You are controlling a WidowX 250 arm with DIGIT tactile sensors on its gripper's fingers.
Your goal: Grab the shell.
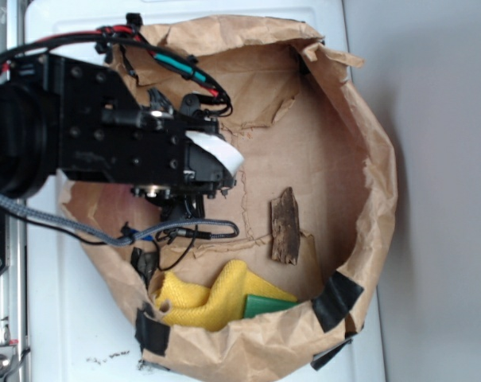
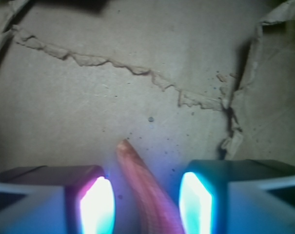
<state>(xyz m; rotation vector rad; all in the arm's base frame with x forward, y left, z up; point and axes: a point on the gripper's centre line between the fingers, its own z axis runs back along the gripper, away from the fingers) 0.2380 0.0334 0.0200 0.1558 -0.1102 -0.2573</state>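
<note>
1. While the gripper (image 2: 146, 202) hangs low over the brown paper lining (image 2: 137, 97), its jaws stand apart, with the shell (image 2: 145, 187) lying between the glowing pads (image 2: 96, 207), apparently touching neither.
2. Done, by my reading: approach and straddle. The pointed tip pokes forward past the fingers.
3. Left: close and lift.
4. Exterior view: the arm hides the shell; the bark (image 1: 285, 227) lies well apart.

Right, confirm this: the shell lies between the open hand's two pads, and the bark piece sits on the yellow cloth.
Not quite. The shell lies between the open hand's pads, but the exterior view shows the bark piece on bare brown paper, apart from the yellow cloth.
</note>
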